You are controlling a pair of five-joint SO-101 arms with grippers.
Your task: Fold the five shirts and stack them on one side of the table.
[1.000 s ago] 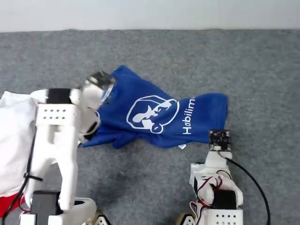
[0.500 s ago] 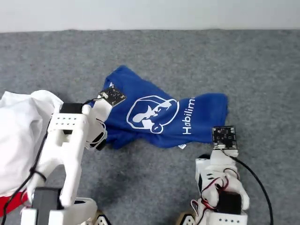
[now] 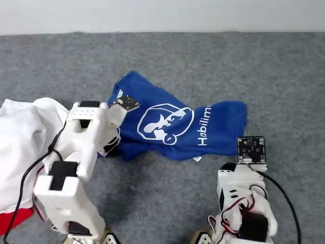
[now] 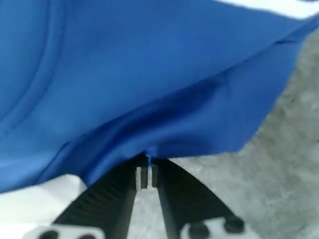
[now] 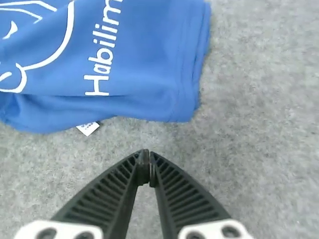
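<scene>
I am pinching the near edge of the blue shirt (image 3: 172, 127) with my left pincer (image 4: 145, 175). Its two black fingers are pressing together at the tips, and the blue cloth is bunching into folds right where they are meeting.

The blue shirt is lying crumpled near the middle of the grey table (image 3: 254, 66). Its white picture and white letters are facing up. A little white tag (image 5: 88, 128) is poking out from under the edge of the shirt nearest to me.

My right pincer (image 5: 144, 167) is pressed together too, but it is holding nothing. It is hanging over bare table, just beside the near edge of the shirt and close to the shirt's right end. It is not touching the cloth.

A big heap of white cloth (image 3: 20, 147) is sitting at the left side of the table, next to my left arm. It is looking soft and rumpled, not folded, and I cannot tell how many shirts are in it. A bit of red cloth (image 3: 15, 221) is peeking out from under the heap at the corner nearest to me.
</scene>
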